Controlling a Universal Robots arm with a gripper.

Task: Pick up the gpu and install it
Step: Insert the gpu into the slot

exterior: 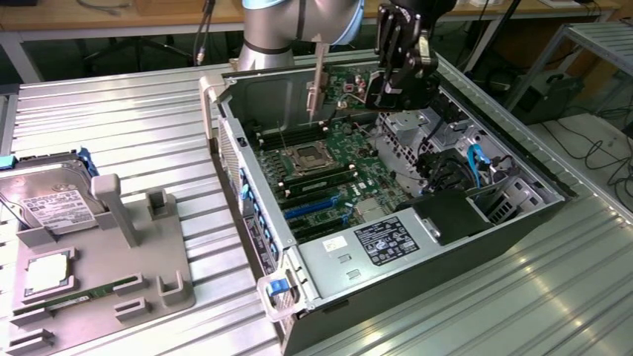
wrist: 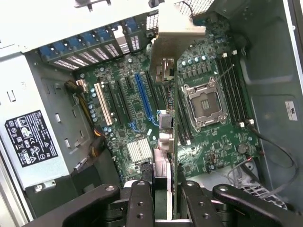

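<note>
From the exterior view we see the gripper [exterior: 401,74] hanging over the far end of the open computer case [exterior: 514,222], clenched on the gpu [exterior: 346,93] — the card held edge-down above the motherboard [exterior: 336,167], its silver bracket [exterior: 316,89] toward that view's left. On the grey fixture [exterior: 148,282] outside the case lie a hard drive [exterior: 50,208] and a memory stick [exterior: 84,297]. The wrist view looks down along the gpu [wrist: 173,113] between the fingers [wrist: 139,203] — below it we see the blue slot [wrist: 144,101] and the CPU socket [wrist: 203,101].
</note>
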